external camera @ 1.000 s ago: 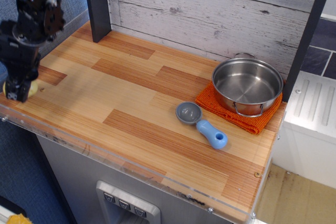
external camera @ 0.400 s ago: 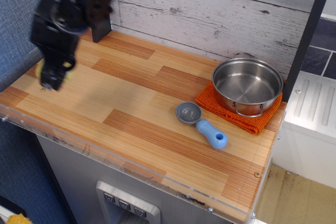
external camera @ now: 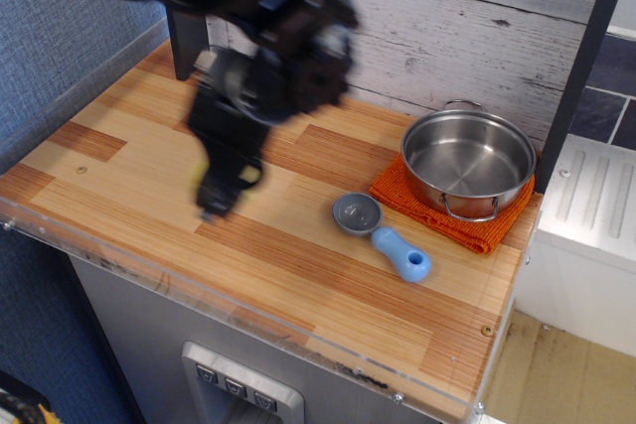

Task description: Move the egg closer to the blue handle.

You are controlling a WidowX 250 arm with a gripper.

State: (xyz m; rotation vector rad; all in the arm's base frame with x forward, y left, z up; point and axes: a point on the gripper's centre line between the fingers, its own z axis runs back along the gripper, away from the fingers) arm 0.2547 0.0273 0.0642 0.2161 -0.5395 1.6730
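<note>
My gripper [external camera: 215,202] hangs over the middle-left of the wooden counter [external camera: 298,255], blurred by motion. It is shut on the egg [external camera: 229,182], of which only a pale yellow patch shows between the dark fingers. The blue handle [external camera: 402,253] lies on the counter to the right, joined to its grey scoop bowl [external camera: 357,212], with its rounded end pointing to the front right. The gripper with the egg is about a hand's width left of the scoop bowl.
A steel pot [external camera: 467,161] stands on an orange cloth [external camera: 427,208] at the back right, just behind the scoop. A dark post [external camera: 186,37] stands at the back left against the plank wall. The counter's front edge has a clear plastic lip [external camera: 248,313].
The arm has swung from the counter's far left edge rightward to the middle-left, carrying the egg towards the scoop. The scoop and the pot have not moved.
</note>
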